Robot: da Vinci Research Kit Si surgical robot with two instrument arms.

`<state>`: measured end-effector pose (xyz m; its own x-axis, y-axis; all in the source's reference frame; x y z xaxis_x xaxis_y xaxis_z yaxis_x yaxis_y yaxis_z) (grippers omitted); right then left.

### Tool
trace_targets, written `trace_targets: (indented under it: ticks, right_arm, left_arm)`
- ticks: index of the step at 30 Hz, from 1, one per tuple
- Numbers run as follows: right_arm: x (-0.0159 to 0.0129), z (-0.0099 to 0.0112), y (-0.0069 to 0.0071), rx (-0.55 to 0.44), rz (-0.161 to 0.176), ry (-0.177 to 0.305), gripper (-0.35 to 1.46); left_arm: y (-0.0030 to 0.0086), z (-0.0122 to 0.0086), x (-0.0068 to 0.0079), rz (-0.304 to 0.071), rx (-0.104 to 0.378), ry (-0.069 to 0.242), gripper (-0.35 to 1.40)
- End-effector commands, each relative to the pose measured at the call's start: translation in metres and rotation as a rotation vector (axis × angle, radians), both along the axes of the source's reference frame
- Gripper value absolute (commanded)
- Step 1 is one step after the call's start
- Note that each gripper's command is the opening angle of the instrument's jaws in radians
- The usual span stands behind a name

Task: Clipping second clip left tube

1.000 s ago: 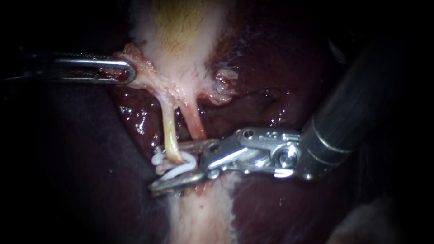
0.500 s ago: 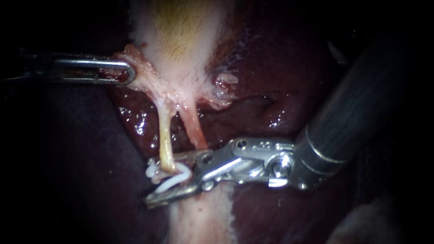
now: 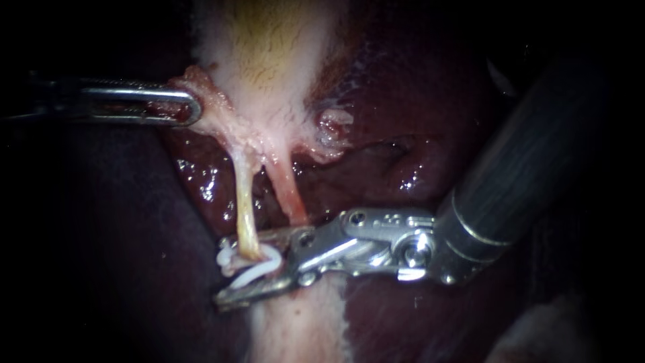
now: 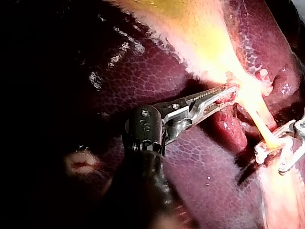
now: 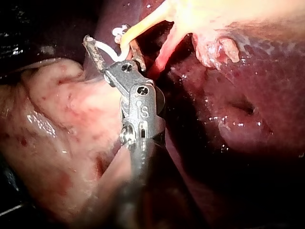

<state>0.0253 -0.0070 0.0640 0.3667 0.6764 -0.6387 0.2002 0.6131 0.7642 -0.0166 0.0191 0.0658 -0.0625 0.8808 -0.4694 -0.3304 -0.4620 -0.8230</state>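
On gallbladder tissue (image 3: 216, 101), left instrument (image 3: 191, 107) jaws clamped, right instrument (image 3: 228, 272) jaws gripping clip (image 3: 261, 265) round left tube (image 3: 245, 208), end hidden

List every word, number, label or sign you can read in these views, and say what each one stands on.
No text here can be read.
Right instrument: small engraved marks on its wrist joint, too small and blurred to read.
Left instrument: no legible marks.
Clip, left tube, gallbladder, liver: no writing or signs.
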Motion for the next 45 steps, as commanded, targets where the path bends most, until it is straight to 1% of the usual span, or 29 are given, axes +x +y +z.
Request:
trace_targets:
  ticks: [1,4,7,10,11,12,14,18,21,23,25,28,30,33,37,45]
  right_arm:
    - [-0.0001,0.0000,0.0000,0.012,0.001,-0.005,0.37]
    - [-0.0002,0.0000,0.0000,0.039,0.006,-0.013,0.33]
    - [-0.0003,0.0000,0.0000,0.045,0.007,-0.015,0.25]
    - [-0.0003,0.0001,0.0000,0.044,0.006,-0.018,0.21]
    - [-0.0003,0.0001,0.0001,0.044,0.006,-0.018,0.18]
    - [-0.0004,0.0002,0.0001,0.043,0.004,-0.020,0.09]
    - [-0.0004,0.0002,0.0001,0.040,-0.002,-0.030,-0.02]
    - [-0.0005,0.0005,0.0001,0.041,-0.009,-0.048,-0.15]
    - [-0.0007,0.0008,0.0002,0.006,-0.019,-0.039,-0.24]
    - [-0.0009,0.0009,0.0002,-0.015,-0.023,-0.030,-0.35]
    - [-0.0012,0.0011,0.0004,-0.020,-0.025,-0.027,-0.35]
    - [-0.0015,0.0011,0.0006,-0.053,-0.036,-0.018,-0.35]
    - [-0.0017,0.0011,0.0005,-0.057,-0.045,-0.029,-0.35]
    - [-0.0018,0.0012,0.0001,-0.066,-0.052,-0.031,-0.35]
    - [-0.0018,0.0014,-0.0002,-0.068,-0.053,-0.031,-0.35]
    - [-0.0020,0.0016,0.0000,-0.068,-0.052,-0.031,-0.35]
  left_arm:
    - [0.0000,0.0000,0.0000,0.000,0.000,0.000,-0.35]
    - [0.0000,0.0000,0.0000,0.000,0.000,0.000,-0.35]
    - [0.0000,-0.0001,0.0000,0.000,0.000,0.000,-0.35]
    - [0.0000,-0.0001,0.0000,0.000,0.000,0.000,-0.35]
    - [0.0000,-0.0001,0.0000,0.000,0.000,0.000,-0.35]
    - [0.0000,-0.0001,0.0000,0.000,0.000,0.000,-0.35]
    - [0.0000,-0.0001,0.0000,0.000,0.000,0.000,-0.35]
    - [0.0000,-0.0001,0.0000,0.000,0.000,0.000,-0.35]
    - [0.0001,-0.0001,0.0000,0.000,0.000,0.000,-0.35]
    - [0.0001,-0.0001,0.0000,0.000,0.001,0.000,-0.35]
    - [0.0001,-0.0001,0.0000,0.002,0.001,-0.002,-0.35]
    - [0.0001,-0.0001,0.0001,0.002,0.002,-0.002,-0.35]
    - [0.0001,-0.0002,0.0001,0.002,0.002,-0.002,-0.35]
    - [0.0001,-0.0002,0.0001,0.002,0.002,-0.002,-0.35]
    - [0.0001,-0.0002,0.0001,0.004,-0.004,-0.002,-0.35]
    - [0.0002,-0.0002,0.0001,0.004,-0.003,-0.002,-0.35]
